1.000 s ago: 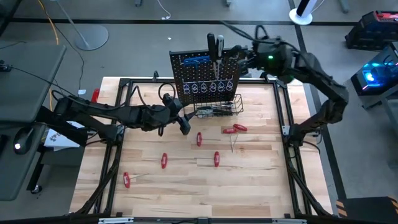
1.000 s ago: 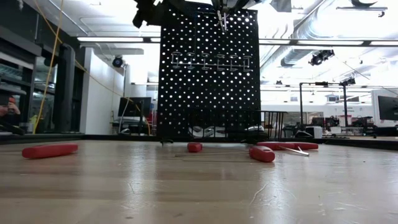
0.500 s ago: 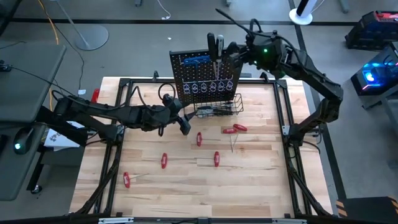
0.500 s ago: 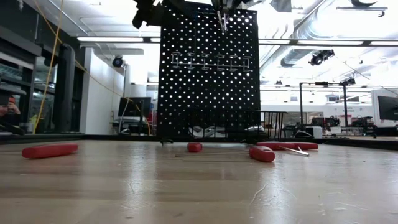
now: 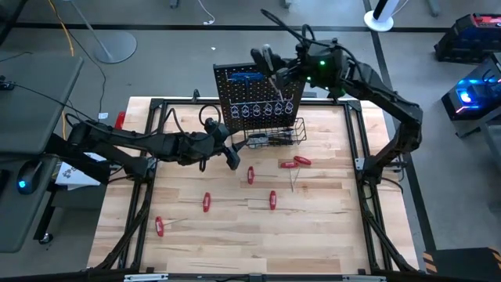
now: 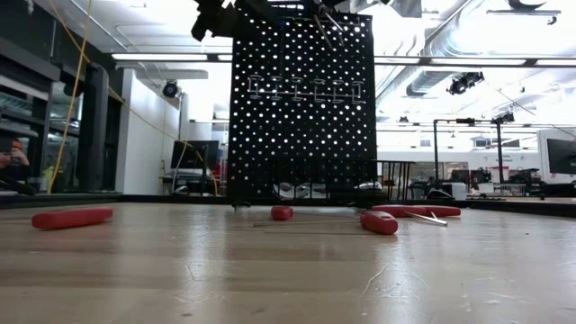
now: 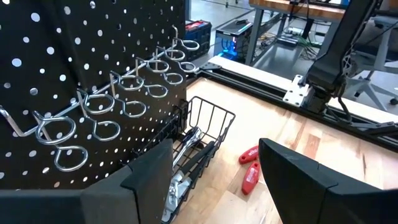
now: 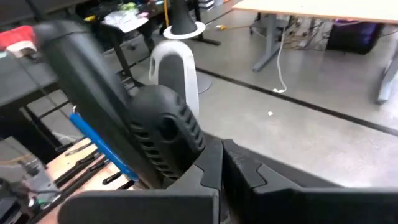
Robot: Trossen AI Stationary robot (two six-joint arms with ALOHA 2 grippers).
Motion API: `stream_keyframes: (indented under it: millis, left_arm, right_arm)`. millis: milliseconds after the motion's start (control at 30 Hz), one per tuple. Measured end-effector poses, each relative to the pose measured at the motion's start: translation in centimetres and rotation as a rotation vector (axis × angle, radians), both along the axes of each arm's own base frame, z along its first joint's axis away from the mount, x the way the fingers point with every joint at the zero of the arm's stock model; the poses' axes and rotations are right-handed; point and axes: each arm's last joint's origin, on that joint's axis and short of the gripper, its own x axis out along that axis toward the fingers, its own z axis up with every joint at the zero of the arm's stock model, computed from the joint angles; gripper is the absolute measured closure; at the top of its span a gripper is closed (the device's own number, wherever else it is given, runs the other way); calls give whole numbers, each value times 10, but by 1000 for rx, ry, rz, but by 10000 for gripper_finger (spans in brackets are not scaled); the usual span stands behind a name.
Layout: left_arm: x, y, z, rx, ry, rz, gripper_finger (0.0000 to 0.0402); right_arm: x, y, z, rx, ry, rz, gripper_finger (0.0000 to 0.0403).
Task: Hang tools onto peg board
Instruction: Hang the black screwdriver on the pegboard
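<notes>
The peg board (image 5: 258, 98) was seen upright at the table's far edge, a row of metal loop hooks (image 5: 264, 109) across its face and a black wire basket (image 5: 275, 135) at its foot, with silver tools (image 7: 180, 180) lying inside the basket. A blue T-handle key (image 5: 244, 76) was hung near the board's top. The right gripper (image 5: 283, 72) was held high over the board's upper edge, its jaws closed on nothing beside a black-handled screwdriver (image 5: 268, 59) that was tilted, the shaft pointed down toward the hooks; in the right wrist view the black ribbed handle (image 8: 165, 134) was right beside the fingers. The left gripper (image 5: 227, 154) was held in front of the board, just beside the basket, with jaws spread wide and nothing between them; both dark fingers (image 7: 146, 177) were seen apart in the left wrist view, basket and hooks framed between them. Several red-handled tools were left flat on the wooden table (image 5: 329, 227): a pair (image 5: 295, 162) touching each other near the basket's right side with a thin metal shaft (image 5: 293, 182) beside them, one (image 5: 250, 175) just in front of the left gripper, one (image 5: 272, 200) and one (image 5: 207, 202) nearer the middle, one (image 5: 160, 227) well apart toward the near left corner. In the low view the red handles (image 6: 379, 221) were seen lying in front of the board.
</notes>
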Motion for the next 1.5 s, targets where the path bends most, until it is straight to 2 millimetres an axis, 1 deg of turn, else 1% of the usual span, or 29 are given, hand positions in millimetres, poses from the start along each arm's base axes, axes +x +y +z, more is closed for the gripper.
stream_keyframes:
  millis: [100,300,633,800,900,1033,1133,1200,1267,1333,1400,1500]
  left_arm:
    - [0,0,0,-1,-1,0,172]
    - [0,0,0,-13,-9,4,172]
    - [0,-1,0,-14,-8,1,172]
    - [-1,-6,-5,-45,51,-85,172]
    - [-6,-13,-13,-96,123,-114,172]
    - [-12,-30,-27,-212,197,-152,172]
    - [-16,-46,-50,-278,206,-225,172]
    - [-17,-53,-65,-347,156,-262,172]
    - [-18,-54,-79,-433,108,-269,172]
    - [-16,-52,-88,-500,75,-271,172]
    - [-17,-48,-94,-524,91,-275,172]
    - [-19,-43,-95,-531,126,-277,172]
  right_arm:
    - [2,0,-2,4,6,6,403]
    - [-4,2,2,0,-2,3,403]
    - [-26,8,18,-52,-32,-59,403]
    - [-46,15,30,-104,-36,-96,403]
    - [-62,21,36,-101,-41,-82,403]
    - [-84,38,42,-93,-17,4,403]
    - [-101,55,47,-115,-6,73,403]
    - [-112,66,49,-97,-15,106,403]
    - [-121,76,47,-52,-8,135,403]
    - [-127,85,39,17,40,148,403]
    - [-130,95,30,78,108,145,403]
    - [-128,108,17,111,207,116,403]
